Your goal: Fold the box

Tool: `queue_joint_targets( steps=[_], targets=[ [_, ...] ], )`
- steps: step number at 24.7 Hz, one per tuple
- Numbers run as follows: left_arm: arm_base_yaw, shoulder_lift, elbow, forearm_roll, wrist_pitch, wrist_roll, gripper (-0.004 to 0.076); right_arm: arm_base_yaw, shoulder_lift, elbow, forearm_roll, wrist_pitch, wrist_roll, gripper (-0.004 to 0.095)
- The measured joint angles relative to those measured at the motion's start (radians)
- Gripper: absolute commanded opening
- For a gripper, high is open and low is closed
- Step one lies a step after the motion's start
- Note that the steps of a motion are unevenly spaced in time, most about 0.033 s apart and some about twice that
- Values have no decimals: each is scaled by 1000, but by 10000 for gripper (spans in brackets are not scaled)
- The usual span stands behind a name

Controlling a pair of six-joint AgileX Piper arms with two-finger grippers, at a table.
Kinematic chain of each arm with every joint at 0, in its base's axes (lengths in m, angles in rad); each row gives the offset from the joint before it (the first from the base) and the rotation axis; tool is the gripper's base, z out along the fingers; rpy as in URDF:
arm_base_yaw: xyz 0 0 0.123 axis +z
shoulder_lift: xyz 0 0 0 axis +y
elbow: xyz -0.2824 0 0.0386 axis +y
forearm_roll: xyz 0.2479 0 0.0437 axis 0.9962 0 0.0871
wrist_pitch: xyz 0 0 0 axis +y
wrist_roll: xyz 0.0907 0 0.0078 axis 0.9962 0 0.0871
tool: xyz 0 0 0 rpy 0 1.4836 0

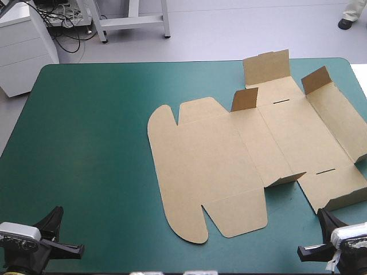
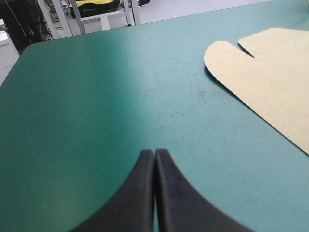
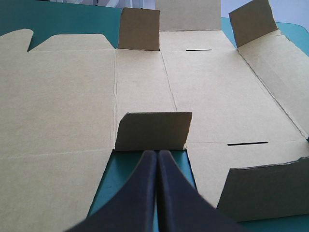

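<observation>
The brown box [image 1: 229, 154] lies as a flat cut sheet on the right half of the table, its rounded lid flaps toward the middle. Small flaps stand raised at its far side [image 1: 266, 67] and near side [image 1: 285, 177]. My left gripper [image 1: 55, 215] is shut and empty at the near left corner; in the left wrist view the left gripper [image 2: 154, 152] points over bare cover, with the box [image 2: 270, 77] ahead and to one side. My right gripper [image 1: 321, 213] is shut at the near right. In the right wrist view it [image 3: 157, 153] sits just short of a raised flap [image 3: 153, 130] of the box [image 3: 72, 96].
The teal-green cover [image 1: 86, 143] stretches wide from the box to the table's left edge. The box's right panels run close to the table's right edge [image 1: 358, 109].
</observation>
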Motion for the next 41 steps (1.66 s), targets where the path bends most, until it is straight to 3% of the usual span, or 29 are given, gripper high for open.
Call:
queue_joint_targets(
  steps=[4, 6, 13, 15, 22, 25, 32, 38, 41],
  targets=[
    [0, 0, 0, 0, 0, 0, -32, 0, 0, 0, 0, 0, 0, 21],
    [0, 0, 0, 0, 0, 0, -32, 0, 0, 0, 0, 0, 0, 104],
    [0, 0, 0, 0, 0, 0, -32, 0, 0, 0, 0, 0, 0, 701],
    [0, 0, 0, 0, 0, 0, -32, 0, 0, 0, 0, 0, 0, 754],
    [0, 0, 0, 0, 0, 0, -32, 0, 0, 0, -33, 0, 63, 760],
    [0, 0, 0, 0, 0, 0, -32, 0, 0, 0, -135, 1, 320, 759],
    [0, 0, 0, 0, 0, 0, -32, 0, 0, 0, -146, -4, 758, 759],
    [0, 0, 0, 0, 0, 0, -32, 0, 8, 0, -128, -7, 961, 756],
    [0, 0, 0, 0, 0, 0, -32, 0, 94, 0, -90, -34, 986, 755]
  ],
)
